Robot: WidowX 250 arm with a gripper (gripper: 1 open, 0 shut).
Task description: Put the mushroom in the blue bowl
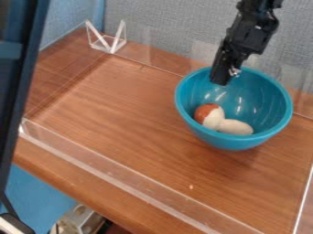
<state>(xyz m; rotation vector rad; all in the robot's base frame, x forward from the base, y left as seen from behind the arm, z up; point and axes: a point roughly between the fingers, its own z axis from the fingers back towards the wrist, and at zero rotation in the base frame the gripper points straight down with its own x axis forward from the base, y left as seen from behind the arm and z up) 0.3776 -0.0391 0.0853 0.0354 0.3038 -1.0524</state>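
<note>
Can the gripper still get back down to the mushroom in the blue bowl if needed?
Probably yes. The gripper, shut and empty, hangs over the far rim of the blue bowl; the mushroom lies uncovered inside, and the bowl's top is open.
</note>
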